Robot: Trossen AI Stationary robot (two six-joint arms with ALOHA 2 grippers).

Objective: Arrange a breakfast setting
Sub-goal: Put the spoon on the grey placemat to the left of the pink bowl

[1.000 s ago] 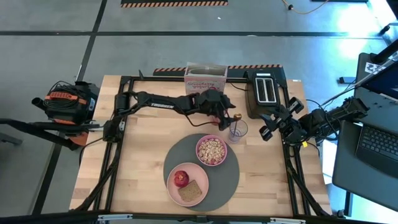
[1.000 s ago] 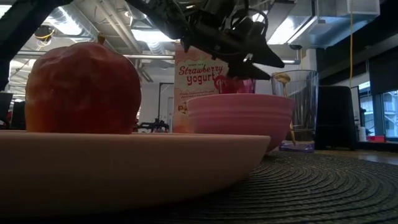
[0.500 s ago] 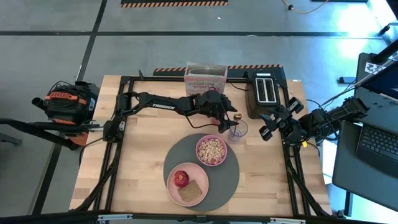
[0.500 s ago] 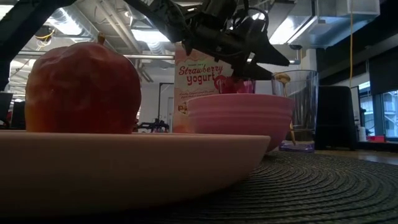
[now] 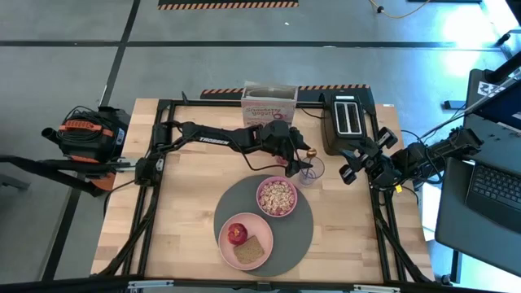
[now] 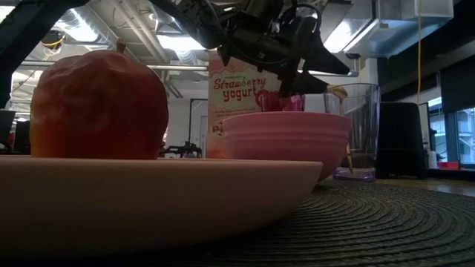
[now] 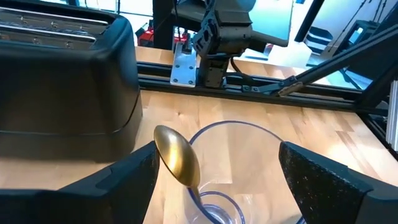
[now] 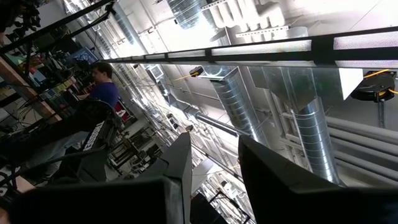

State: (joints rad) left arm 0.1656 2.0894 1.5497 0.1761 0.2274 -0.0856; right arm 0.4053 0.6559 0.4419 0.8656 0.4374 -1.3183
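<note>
On the round dark-grey mat point(image 5: 301, 236) stand the pink bowl point(image 5: 277, 196) with cereal and the larger pink plate point(image 5: 224, 241), which carries the red apple point(image 5: 237, 233) and brown toast point(image 5: 249, 251). Just beyond the mat's far right rim stands the clear glass point(image 5: 313, 172). The small spoon point(image 7: 177, 163) stands in it, bowl end up, leaning on the rim. My left gripper point(image 7: 217, 149) is open, one finger on either side of the glass. The pink tumbler point(image 6: 282, 101) shows behind the bowl. My right gripper point(image 5: 352, 165) waits at the right, raised and only slightly open.
The pink-and-white cereal box point(image 5: 269, 104) stands at the far edge, with a black toaster point(image 5: 348, 122) to its right, close behind the glass. The wooden table is bare at the left and at the near right. A person sits in the room beyond.
My left gripper has swung a little toward the table's near side, over the glass, staying open. The glass, the spoon and the rest have kept still.
</note>
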